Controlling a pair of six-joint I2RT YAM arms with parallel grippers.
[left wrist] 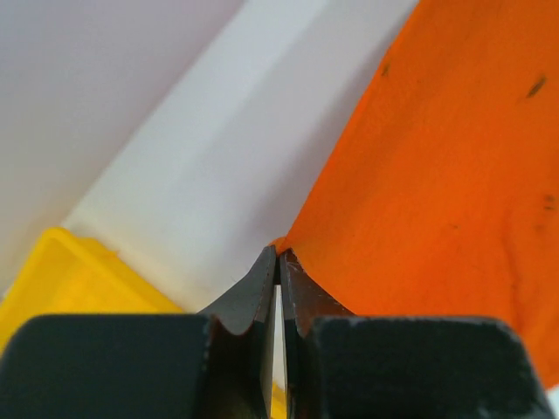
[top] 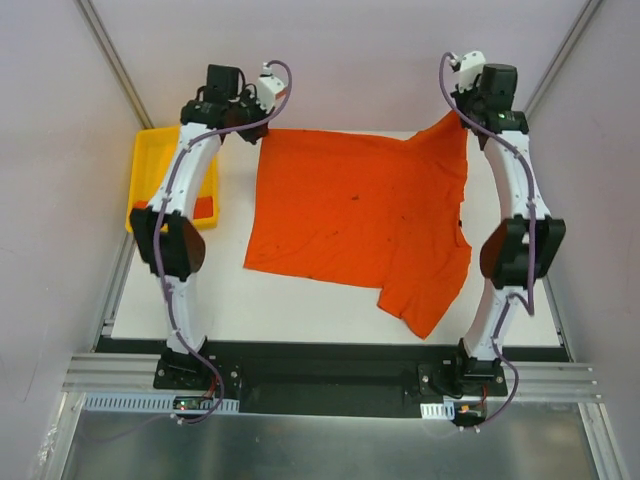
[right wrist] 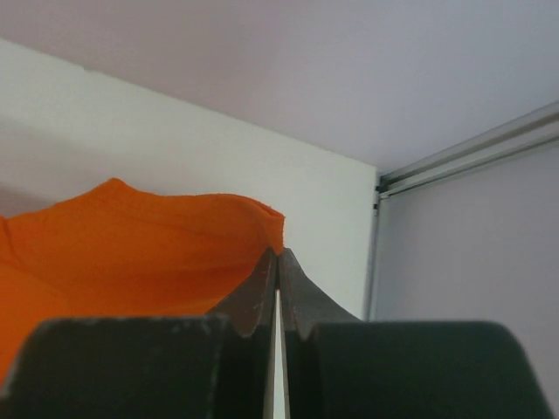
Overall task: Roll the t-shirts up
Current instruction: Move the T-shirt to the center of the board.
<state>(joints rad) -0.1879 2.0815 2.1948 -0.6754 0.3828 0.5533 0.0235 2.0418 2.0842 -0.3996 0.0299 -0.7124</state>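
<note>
The orange t-shirt [top: 360, 215] is held up over the white table [top: 300, 305], and its two far corners are pinched by jaws closed almost fully. The left gripper [left wrist: 278, 258] is clamped on the 11 o'clock corner, the right gripper [right wrist: 278, 255] on the 1 o'clock corner, both held high above the table. From both jaws the cloth extends toward 6 o'clock, the held edge running 9 to 3, so neither arm is judged nearer. Bare table is left at 6 o'clock, while the yellow tray [top: 150, 160] lies close at 9 o'clock.
</note>
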